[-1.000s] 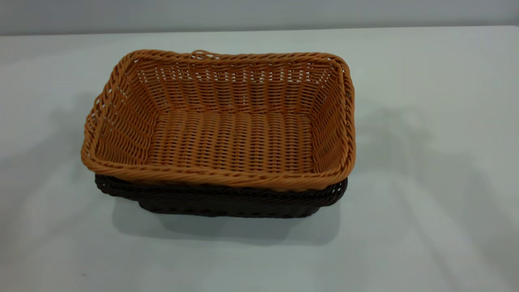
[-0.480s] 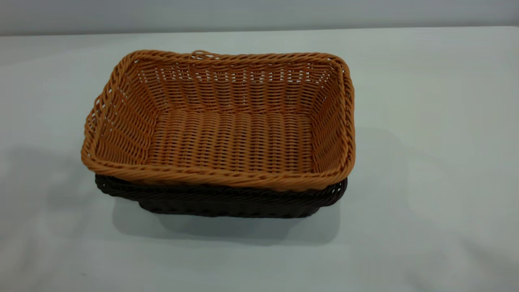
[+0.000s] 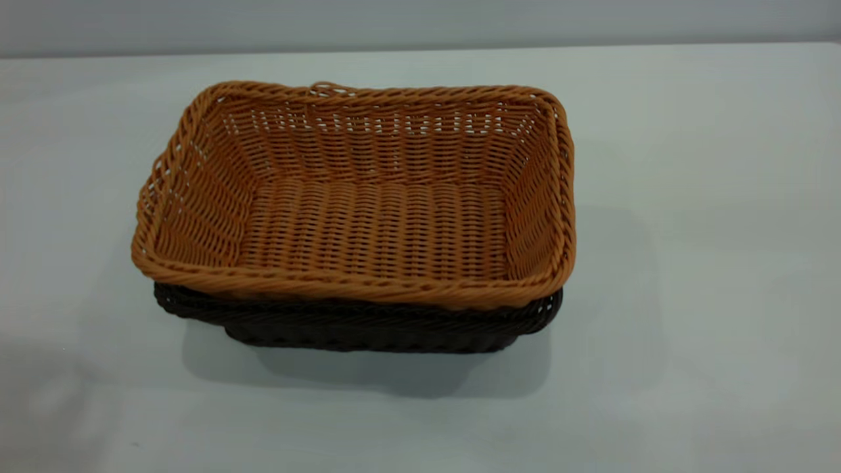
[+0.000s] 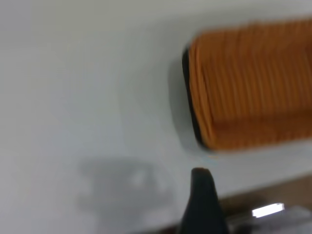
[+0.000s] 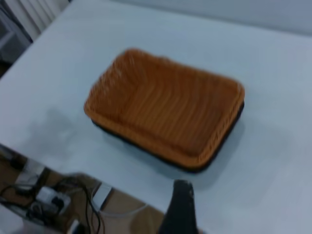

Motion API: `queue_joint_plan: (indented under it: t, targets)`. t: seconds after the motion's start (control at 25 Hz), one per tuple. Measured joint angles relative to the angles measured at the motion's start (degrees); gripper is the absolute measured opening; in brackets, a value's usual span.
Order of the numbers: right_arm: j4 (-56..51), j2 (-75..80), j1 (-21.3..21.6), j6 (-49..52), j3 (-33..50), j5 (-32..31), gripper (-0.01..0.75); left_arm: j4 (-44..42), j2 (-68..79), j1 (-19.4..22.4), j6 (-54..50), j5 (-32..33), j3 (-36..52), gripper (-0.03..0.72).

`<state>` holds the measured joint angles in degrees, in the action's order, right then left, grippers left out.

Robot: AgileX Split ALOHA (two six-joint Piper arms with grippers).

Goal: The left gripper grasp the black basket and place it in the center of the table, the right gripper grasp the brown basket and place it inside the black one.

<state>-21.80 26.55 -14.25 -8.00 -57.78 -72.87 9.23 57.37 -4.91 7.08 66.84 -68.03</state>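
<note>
Brown basket is sitting nested in black basket (light, stiff wicker, prob. best gripped at rim); both hands' state: can't tell.

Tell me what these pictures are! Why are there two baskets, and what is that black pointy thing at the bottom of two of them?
These are three pictures of one white table, taken at the same moment by three cameras on a robot with two arms.

The big picture comes from a camera facing the table. It shows a brown basket sitting inside a black basket, so only the black one's rim and lower wall peek out underneath. No arms show there.

The other two cameras ride on the robot's wrists, looking down from farther away. The black pointy thing is a finger of each arm's pincher: the left gripper in one, the right gripper in the other. Both are well away from the baskets and hold nothing. Only one finger shows in each, so I cannot tell whether they are open.
</note>
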Motion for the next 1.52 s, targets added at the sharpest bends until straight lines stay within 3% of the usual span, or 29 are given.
queue_joint_plan:
  t: [0.36, 0.68, 1.04, 1.52]
  targets:
    - [7.0, -14.9, 0.0, -0.4, 21.4, 1.7, 0.591, 0.0, -19.4, 0.0, 1.1, 0.0, 24.1, 0.487]
    - [11.9, -23.3, 0.0, -0.6, 29.8, 6.4, 0.591, 0.0, -36.1, 0.0, 3.1, -1.9, 36.1, 0.487]
    - [12.0, -27.5, 0.0, -0.6, 30.7, 6.9, 0.591, -0.2, -47.6, 0.0, 3.5, -3.0, 40.0, 0.487]
    - [12.0, -27.5, 0.0, -0.6, 30.7, 7.0, 0.591, -3.9, -49.1, 0.0, -2.1, -3.0, 40.0, 0.487]
